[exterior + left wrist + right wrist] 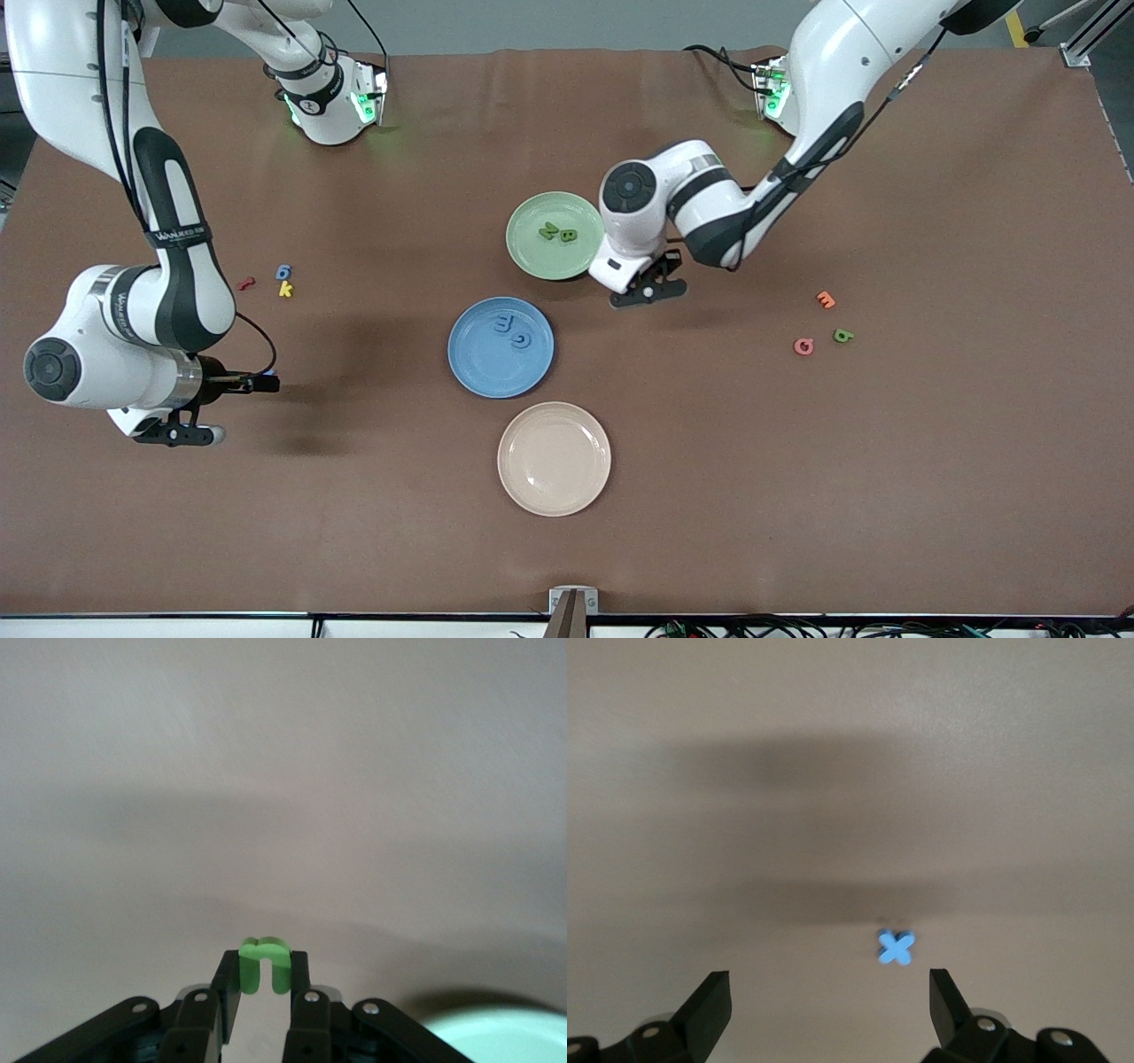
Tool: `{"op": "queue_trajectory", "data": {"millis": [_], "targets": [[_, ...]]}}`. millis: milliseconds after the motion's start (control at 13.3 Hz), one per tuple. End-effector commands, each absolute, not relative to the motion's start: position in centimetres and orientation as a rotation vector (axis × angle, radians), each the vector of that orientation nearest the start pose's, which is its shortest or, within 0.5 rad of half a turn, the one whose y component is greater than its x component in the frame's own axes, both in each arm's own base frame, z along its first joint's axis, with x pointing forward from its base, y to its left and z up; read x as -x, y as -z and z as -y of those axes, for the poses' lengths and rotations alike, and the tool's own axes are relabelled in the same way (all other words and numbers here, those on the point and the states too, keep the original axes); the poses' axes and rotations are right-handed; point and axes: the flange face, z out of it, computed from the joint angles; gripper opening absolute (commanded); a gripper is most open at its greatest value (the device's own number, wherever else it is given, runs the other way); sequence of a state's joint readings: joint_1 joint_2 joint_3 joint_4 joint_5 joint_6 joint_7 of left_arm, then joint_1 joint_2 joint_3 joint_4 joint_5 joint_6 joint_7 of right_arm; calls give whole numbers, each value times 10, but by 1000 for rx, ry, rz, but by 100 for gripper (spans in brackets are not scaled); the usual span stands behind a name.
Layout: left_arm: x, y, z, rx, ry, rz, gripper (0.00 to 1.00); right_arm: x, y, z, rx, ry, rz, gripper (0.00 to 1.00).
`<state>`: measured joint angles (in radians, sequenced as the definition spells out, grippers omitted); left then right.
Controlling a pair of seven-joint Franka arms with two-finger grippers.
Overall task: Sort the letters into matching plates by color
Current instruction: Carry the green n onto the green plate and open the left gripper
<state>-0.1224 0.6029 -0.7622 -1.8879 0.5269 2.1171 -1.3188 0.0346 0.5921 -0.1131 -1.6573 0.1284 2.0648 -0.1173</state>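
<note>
Letters are half sorted: a green letter [265, 962] sits pinched in the closed jaws of the left gripper [649, 288], low over the counter [886, 461] just beside the green plate [555, 235], probably for dropping beside the two green letters [558, 233] there. That arm bends down, wrist folded. The right gripper [182, 434], well apart from the green plate, hangs with jaws wide and empty above a blue cross-shaped letter [896, 947]. The blue plate [500, 346] holds two blue letters [512, 330].

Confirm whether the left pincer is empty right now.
No, the left pincer is shut on a green letter, which sticks out between its fingertips in the left wrist view, beside the green plate.
</note>
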Motion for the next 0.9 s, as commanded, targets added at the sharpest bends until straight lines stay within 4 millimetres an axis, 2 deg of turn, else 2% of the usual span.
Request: {"op": "queue_trajectory", "data": {"millis": [0, 225, 376, 526, 601, 676, 751, 826], "targets": [[-391, -250, 475, 3015, -86, 359, 2, -658, -224, 57, 3068, -268, 81, 99], [-349, -245, 515, 3058, -87, 457, 2, -646, -201, 65, 3068, -275, 75, 99], [-331, -241, 532, 3088, -100, 537, 5, -637, -189, 65, 3074, -264, 67, 98], [-313, -239, 546, 3097, -114, 573, 14, -627, -177, 63, 3068, -279, 58, 98], [-306, -237, 550, 3091, -113, 586, 26, -625, -174, 63, 3068, -284, 54, 98], [-303, -236, 551, 3086, -118, 605, 56, -624, -173, 63, 3067, -289, 54, 97], [-304, -237, 552, 3083, -112, 618, 100, -623, -172, 63, 3068, -291, 54, 93], [-307, -238, 550, 3084, -104, 618, 100, -622, -171, 62, 3067, -296, 53, 89]]}}
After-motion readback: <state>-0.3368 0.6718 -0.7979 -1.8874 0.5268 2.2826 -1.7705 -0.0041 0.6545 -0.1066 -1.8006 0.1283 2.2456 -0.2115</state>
